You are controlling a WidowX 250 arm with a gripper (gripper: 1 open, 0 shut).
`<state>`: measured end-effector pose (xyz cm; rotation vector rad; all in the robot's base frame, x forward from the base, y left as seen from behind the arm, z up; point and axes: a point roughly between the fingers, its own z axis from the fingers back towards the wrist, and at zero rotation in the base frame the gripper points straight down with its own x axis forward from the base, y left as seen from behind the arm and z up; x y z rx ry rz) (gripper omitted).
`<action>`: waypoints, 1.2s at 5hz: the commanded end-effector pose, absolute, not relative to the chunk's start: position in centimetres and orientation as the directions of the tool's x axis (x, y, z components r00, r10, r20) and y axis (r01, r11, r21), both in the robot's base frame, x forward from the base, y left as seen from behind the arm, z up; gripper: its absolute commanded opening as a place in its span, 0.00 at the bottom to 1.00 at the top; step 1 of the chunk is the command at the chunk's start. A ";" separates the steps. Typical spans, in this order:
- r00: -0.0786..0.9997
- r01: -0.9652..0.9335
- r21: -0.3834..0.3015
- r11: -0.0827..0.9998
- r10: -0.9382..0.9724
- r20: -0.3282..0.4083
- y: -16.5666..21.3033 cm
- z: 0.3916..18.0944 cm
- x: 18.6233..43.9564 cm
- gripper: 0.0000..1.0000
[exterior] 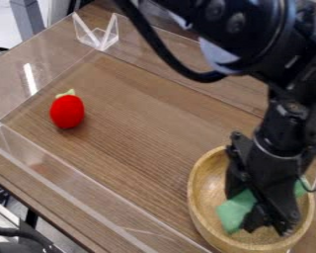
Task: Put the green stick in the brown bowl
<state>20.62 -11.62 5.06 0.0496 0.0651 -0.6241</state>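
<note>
Bowl [207,180]: light brown wood, wide and round, on the tabletop toward 5 o'clock in the view; its rim shows best from 6 round to 11 o'clock.
Green stick [232,213]: inside the bowl, at about 8 o'clock from its middle, partly hidden by the gripper's fingers; more green shows by the far side of the gripper, near the bowl's 2 o'clock edge.
Gripper [264,210]: black, reaching down into the bowl from the 1 o'clock side, its fingers overlapping the stick in the view; how far apart they stand cannot be told, nor whether they grip the stick.
Strawberry-like toy [67,112]: red with a pale green top, well apart from the bowl, toward 9 o'clock.
Clear plastic piece [98,33]: near the table's far edge, toward 11 o'clock.
Tabletop [147,128]: brown wood grain, running under toy and bowl.
Cables [19,235]: dark, at the 7 to 8 o'clock corner.
</note>
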 end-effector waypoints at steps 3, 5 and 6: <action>0.796 0.606 0.030 0.795 -0.604 -0.039 -12.9 5.8 19.8 0.00; 0.789 0.614 0.032 0.789 -0.614 -0.020 -13.3 6.4 19.6 1.00; 0.783 0.622 0.036 0.782 -0.622 -0.019 -13.7 6.7 19.6 1.00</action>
